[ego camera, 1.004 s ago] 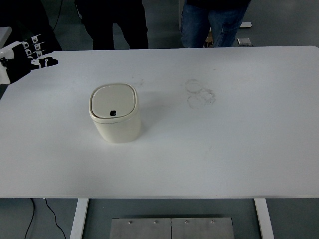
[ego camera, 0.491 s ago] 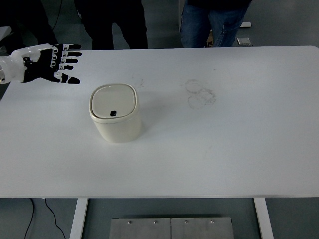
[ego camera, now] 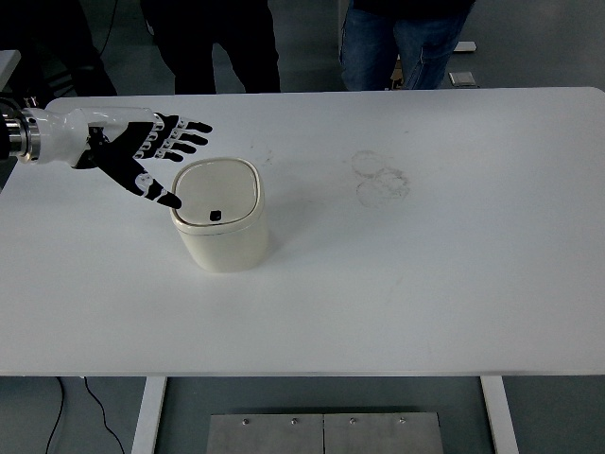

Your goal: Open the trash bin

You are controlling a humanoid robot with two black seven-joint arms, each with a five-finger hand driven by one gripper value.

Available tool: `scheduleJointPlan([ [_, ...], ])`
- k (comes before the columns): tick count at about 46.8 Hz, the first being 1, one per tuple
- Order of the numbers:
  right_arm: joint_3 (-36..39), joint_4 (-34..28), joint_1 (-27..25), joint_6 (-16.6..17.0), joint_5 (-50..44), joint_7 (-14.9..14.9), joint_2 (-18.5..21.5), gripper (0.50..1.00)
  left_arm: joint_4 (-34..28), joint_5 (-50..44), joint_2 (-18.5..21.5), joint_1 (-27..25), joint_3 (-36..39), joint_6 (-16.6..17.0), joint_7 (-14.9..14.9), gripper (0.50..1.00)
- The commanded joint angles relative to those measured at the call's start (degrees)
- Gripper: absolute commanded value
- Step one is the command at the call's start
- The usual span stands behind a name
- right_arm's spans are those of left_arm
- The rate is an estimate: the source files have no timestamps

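The left hand (ego camera: pixel 142 156) reached in from the left edge above the counter (ego camera: pixel 425 284), palm down, its fingers (ego camera: pixel 189 132) spread wide and holding nothing. The fingers pointed right, toward the far side of the bin (ego camera: pixel 219 227); the thumb angled down and forward, its tip at the left rim of the bin's lid (ego camera: pixel 216 192), whether touching it could not be told. The white forearm lay level, over the far-left part of the counter.

The bin, a cream, rounded-square container, stood upright left of the counter's centre. Its lid lay flat and closed, with a small dark button (ego camera: pixel 215 215) near the front edge.

Right of the bin, well apart from it, faint ring-shaped smudges (ego camera: pixel 380 177) marked the counter. Beyond the far edge stood two persons, one in dark trousers (ego camera: pixel 227 47) and one in blue jeans (ego camera: pixel 402 43). Nothing lay between the hand and the bin. The right arm was out of view.
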Motion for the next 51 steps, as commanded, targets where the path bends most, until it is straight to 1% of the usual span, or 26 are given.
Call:
scheduleJointPlan([
  [1,0.00,0.00,0.10,0.02,0.00,0.01,0.00,0.989,-0.20,0.00,-0.87,-0.45,0.96,-0.35,0.75,1.000],
  [7,0.00,0.00,0.10,0.02,0.00,0.01,0.00,0.989,-1.87,0.70,-1.66,-0.46,1.14,-1.32,2.33,1.000],
  [12,0.00,0.00,0.01,0.02,0.00,-0.08,0.00,0.989,-2.49,2.46,-2.10,-0.46,1.14,-1.50,3.65,1.000],
  [18,0.00,0.00,0.01,0.02,0.00,0.01,0.00,0.989,-2.66,3.78,-2.89,-0.54,1.14,-1.85,4.18,1.000],
  [21,0.00,0.00,0.01,-0.07,0.00,0.01,0.00,0.991,-2.84,3.78,-2.89,-1.07,1.14,-3.16,4.88,1.000],
  [24,0.00,0.00,0.01,0.02,0.00,0.01,0.00,0.989,-2.93,3.78,-2.98,-2.12,1.14,-4.57,6.55,1.000],
  [26,0.00,0.00,0.10,0.02,0.00,0.01,0.00,0.989,-2.93,3.78,-2.98,-2.48,1.14,-5.19,7.08,1.000],
  [42,0.00,0.00,0.01,0.02,0.00,0.01,0.00,0.991,-2.93,3.78,-3.86,-3.09,1.14,-5.72,7.43,1.000],
  [47,0.00,0.00,0.02,0.02,0.00,0.01,0.00,0.989,-2.93,3.78,-3.86,-3.00,1.22,-5.80,8.92,1.000],
  [51,0.00,0.00,0.01,0.02,0.00,0.01,0.00,0.989,-2.93,3.78,-3.86,-2.92,1.31,-5.89,9.28,1.000],
])
